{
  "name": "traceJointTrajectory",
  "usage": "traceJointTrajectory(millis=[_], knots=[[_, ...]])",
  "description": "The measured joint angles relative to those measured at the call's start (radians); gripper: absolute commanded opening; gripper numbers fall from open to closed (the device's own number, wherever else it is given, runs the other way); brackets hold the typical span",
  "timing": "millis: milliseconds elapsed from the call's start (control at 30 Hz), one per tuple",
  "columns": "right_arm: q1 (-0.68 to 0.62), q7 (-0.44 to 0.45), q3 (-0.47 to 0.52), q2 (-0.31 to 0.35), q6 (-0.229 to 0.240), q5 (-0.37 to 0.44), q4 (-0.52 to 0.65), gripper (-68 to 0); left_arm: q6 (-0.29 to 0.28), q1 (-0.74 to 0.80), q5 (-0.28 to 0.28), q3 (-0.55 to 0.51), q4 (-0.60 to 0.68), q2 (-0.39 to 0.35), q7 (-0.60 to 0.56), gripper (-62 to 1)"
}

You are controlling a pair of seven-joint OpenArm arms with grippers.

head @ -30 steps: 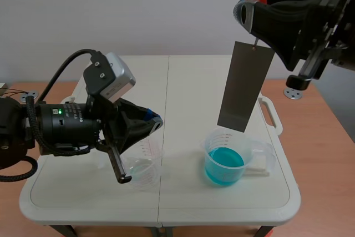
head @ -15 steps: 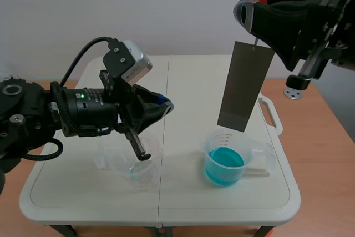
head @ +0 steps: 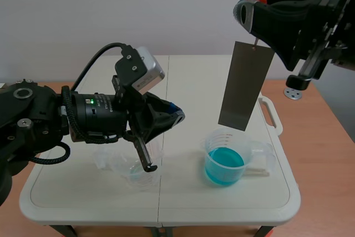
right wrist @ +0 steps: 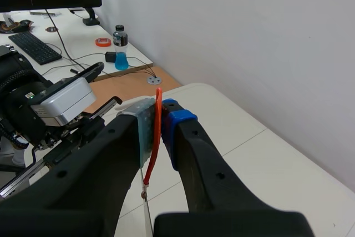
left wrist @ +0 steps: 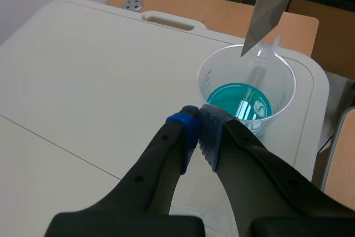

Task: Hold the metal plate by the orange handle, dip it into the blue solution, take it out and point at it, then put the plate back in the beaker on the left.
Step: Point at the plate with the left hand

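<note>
Metal plate: The metal plate (head: pixel 246 86) is a long grey strip. It hangs in the air, tipped a little to 1 side. Its low end is just above the rim of the blue beaker and is not in the blue water.
Orange handle: The orange handle (right wrist: pixel 153 137) is a thin orange strip at the top of the plate. A small wire joins it to the plate.
Right gripper: The right gripper (right wrist: pixel 161 120) is high up at the right side of the table. Its 2 fingers pinch the orange handle between their pads.
Left gripper: The left gripper (left wrist: pixel 198 131) has its 2 fingers pressed together, with nothing between them. Its tip is over the middle of the table. The blue beaker and the low corner of the plate are just ahead of it.
Blue beaker: The blue beaker (head: pixel 223 144) is a clear cup with a handle. It stands on the right half of the table, and the blue solution (head: pixel 224 162) fills its low part.
Clear beaker: The clear beaker (head: pixel 140 171) stands on the left half of the table, under the left arm.
Table: The white table (head: pixel 188 76) has a seam down its middle.
Other things: A round metal disc (head: pixel 293 93) lies on the brown desk beside the table.
</note>
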Motion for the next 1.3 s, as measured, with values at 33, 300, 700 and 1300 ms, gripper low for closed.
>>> traceJointTrajectory(millis=[33, 300, 700, 1300], knots=[[0.000, 0.000, 0.000, 0.000, 0.000, 0.000, 0.000, -66.4, 0.000, 0.000, 0.000, 0.000, 0.000, 0.000, 0.000, -59.4], [0.000, 0.000, 0.000, 0.000, 0.000, 0.000, 0.000, -66.4, 0.000, 0.000, 0.000, 0.000, 0.000, 0.000, 0.000, -59.4], [0.000, -0.015, 0.000, 0.000, 0.000, 0.000, 0.000, -66.4, 0.035, 0.193, -0.013, -0.257, 0.161, -0.092, -0.046, -59.4], [0.000, -0.019, 0.000, 0.000, 0.000, 0.000, 0.000, -66.4, 0.046, 0.901, -0.117, -0.762, 0.383, -0.271, -0.143, -59.4]])
